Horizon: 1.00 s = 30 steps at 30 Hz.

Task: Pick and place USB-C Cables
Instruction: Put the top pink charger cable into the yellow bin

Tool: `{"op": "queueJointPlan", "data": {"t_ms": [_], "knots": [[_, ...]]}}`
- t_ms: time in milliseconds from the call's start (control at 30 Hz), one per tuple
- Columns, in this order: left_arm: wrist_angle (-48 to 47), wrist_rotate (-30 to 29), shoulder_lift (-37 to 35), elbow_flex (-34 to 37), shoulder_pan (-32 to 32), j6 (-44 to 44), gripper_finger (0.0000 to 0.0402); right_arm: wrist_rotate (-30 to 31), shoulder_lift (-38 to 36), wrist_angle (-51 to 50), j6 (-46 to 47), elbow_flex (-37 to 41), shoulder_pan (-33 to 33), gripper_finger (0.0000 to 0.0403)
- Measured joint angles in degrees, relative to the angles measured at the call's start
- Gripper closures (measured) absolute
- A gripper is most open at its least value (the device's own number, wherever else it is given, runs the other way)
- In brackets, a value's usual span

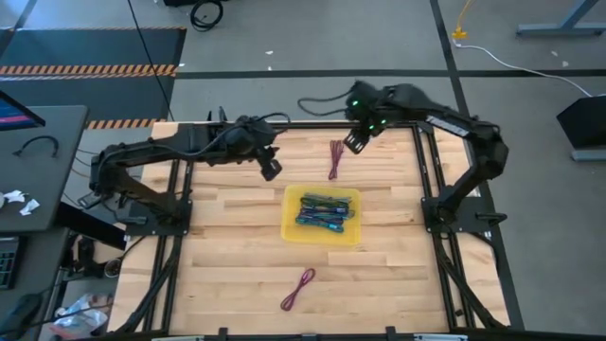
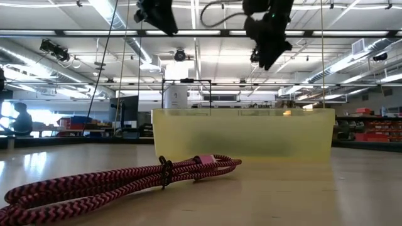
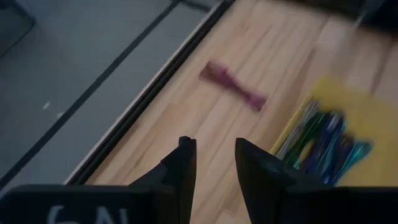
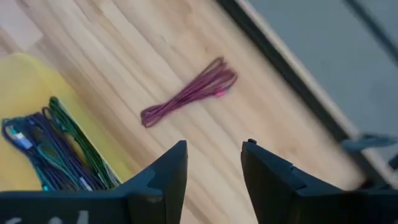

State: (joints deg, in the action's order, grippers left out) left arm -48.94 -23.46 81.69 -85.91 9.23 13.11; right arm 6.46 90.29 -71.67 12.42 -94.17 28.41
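Two maroon USB-C cables lie loose on the tabletop (image 1: 227, 246). The far maroon cable (image 1: 335, 159) lies just beyond the far edge of the yellow tray (image 1: 292, 227). The near maroon cable (image 1: 297, 289) lies near the tabletop's near edge, well apart from the tray. The tray holds a cluster of bundled cables (image 1: 325, 210) in teal, green and purple; their exact number cannot be told.

The low view shows only the near maroon cable up close in front of the tray wall, with a tie around its middle. The tray contents are hidden there.

The left tool (image 1: 270, 170), fingers apart and empty, hangs above the tabletop left of the far maroon cable. The right tool (image 1: 355, 141), fingers apart and empty, hangs just right of and beyond that cable.
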Motion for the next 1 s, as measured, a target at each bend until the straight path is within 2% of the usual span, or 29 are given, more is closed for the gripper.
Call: {"op": "queueJointPlan", "data": {"t_ms": [267,433,633,833,1000], "knots": [[-15.5,-1.9,-2.2,0.1,2.1,-5.5,0.0285,-1.3,9.8,8.0,16.9,3.6,-4.7,0.0225],[-16.5,-1.8,-2.7,0.0,3.2,-12.9,0.0285,-2.1,16.5,12.0,25.2,3.7,-7.6,0.0224],[-16.3,-0.9,-2.7,0.0,3.6,-18.3,0.0285,0.1,22.7,13.0,32.0,3.7,-8.3,0.0224],[-15.6,3.0,-2.7,0.0,4.8,-20.3,0.0285,1.7,25.6,12.7,35.5,3.7,-7.4,0.0223],[-15.6,3.4,-2.7,0.0,6.0,-20.4,0.0285,4.4,26.0,13.5,40.2,3.7,-6.3,0.0223]]}}
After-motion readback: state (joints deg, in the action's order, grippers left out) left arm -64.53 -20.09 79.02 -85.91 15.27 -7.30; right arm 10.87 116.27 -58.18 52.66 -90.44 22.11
